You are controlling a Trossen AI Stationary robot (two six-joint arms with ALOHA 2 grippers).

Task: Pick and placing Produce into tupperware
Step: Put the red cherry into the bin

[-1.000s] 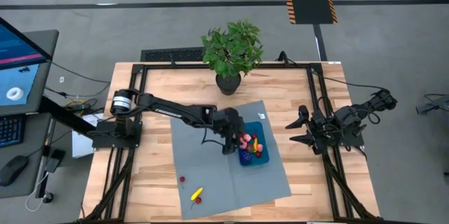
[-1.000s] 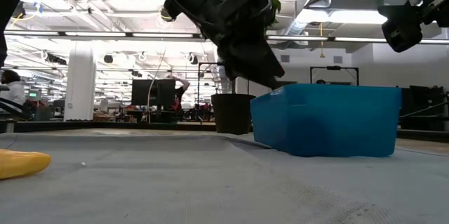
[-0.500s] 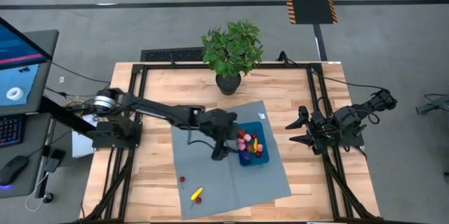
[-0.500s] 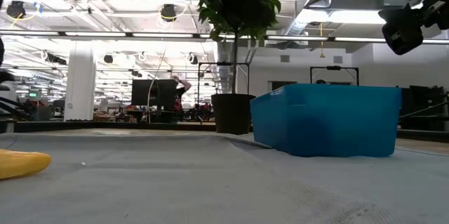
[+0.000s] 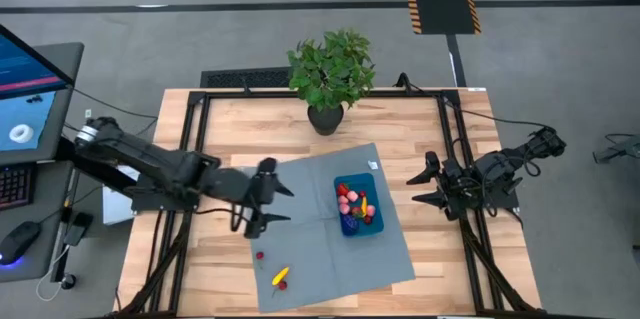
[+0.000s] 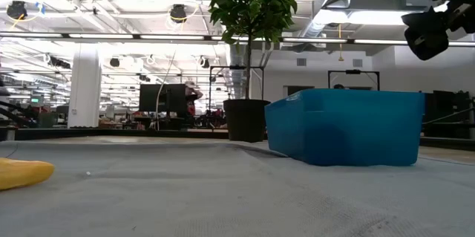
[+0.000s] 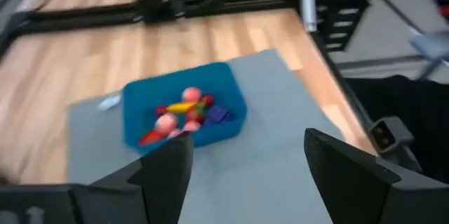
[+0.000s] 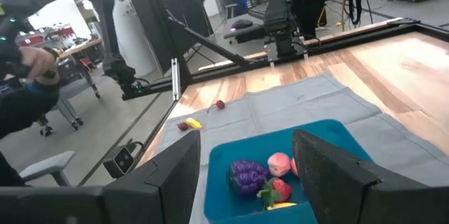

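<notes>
The blue tupperware (image 5: 357, 205) sits on the grey mat and holds several toy produce pieces, among them a purple cluster (image 8: 247, 175) and a pink fruit (image 8: 279, 162). A small red piece (image 5: 259, 255) and a yellow piece (image 5: 281, 277) lie on the mat near its near-left corner. My left gripper (image 5: 285, 205) hangs open over the mat's left edge, left of the tupperware (image 7: 184, 112). My right gripper (image 5: 414, 189) waits open, raised off the mat's right side, facing the tupperware (image 8: 280, 161).
A potted green plant (image 5: 329, 74) stands at the table's far edge behind the mat (image 5: 330, 259). Black frame rails run along the table's left and right sides. Bare wood lies left of and behind the mat. In the low view the yellow piece (image 6: 22, 172) lies far left.
My left arm has drawn back from over the tupperware toward the table's left, ending over the mat's left edge, and has gone out of the low view. The tupperware and the produce have stayed where they were.
</notes>
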